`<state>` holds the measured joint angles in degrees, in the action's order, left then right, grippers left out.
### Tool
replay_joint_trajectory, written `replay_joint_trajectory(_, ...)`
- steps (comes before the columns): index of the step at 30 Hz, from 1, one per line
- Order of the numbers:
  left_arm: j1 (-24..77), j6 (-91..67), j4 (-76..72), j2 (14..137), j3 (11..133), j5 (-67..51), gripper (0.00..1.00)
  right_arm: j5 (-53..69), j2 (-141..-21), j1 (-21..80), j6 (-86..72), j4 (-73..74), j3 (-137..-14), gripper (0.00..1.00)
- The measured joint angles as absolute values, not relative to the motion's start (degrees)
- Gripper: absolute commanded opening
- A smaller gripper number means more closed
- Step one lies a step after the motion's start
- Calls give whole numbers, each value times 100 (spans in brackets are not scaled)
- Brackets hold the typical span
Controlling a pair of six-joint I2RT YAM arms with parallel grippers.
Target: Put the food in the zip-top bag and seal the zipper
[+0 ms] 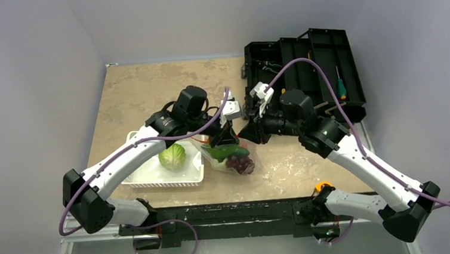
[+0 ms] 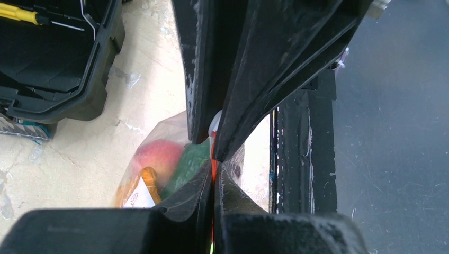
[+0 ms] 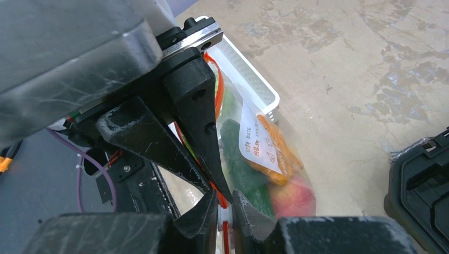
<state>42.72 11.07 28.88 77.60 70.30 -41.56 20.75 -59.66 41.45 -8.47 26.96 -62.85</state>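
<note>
My L claw [image 2: 214,175] was pressed shut on zipper [image 2: 213,157] of filled zip-top bag [image 3: 257,143]; R claw [image 3: 225,206] pinched its white slider [image 3: 225,217].

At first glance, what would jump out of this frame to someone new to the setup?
Both tools meet at mid-table over the filled zip-top bag: the left tool pinches its orange-red zipper, and the right tool grips the white slider. A green cabbage sits alone in the white basket at left. An open black toolbox stands at the far right.
</note>
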Motion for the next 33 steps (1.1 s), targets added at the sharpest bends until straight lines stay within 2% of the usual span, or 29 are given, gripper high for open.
replay_joint_trajectory(7,4244,1100,2895,7738,7030,-4189,0,2257,-6086,4145,-1041,2307,-6117,24)
replay_joint_trajectory(13,4246,1094,2849,7701,7030,-4268,0,2250,-5861,4130,-1194,2220,-6007,46)
replay_joint_trajectory(15,4250,1087,2801,7695,7030,-4311,0,2204,-5671,4130,-1256,2252,-5979,48)
replay_joint_trajectory(18,4250,1083,2783,7688,7030,-4348,0,2115,-5415,4134,-1275,2320,-5979,47)
replay_joint_trajectory(23,4250,1046,2783,7686,7030,-4355,0,1835,-5043,4134,-1282,2467,-5959,38)
replay_joint_trajectory(27,4250,1044,2783,7684,7030,-4355,0,1717,-4797,4134,-1315,2432,-5804,35)
replay_joint_trajectory(33,4250,1044,2786,7664,7030,-4355,0,1680,-4783,4134,-1378,2314,-5561,26)
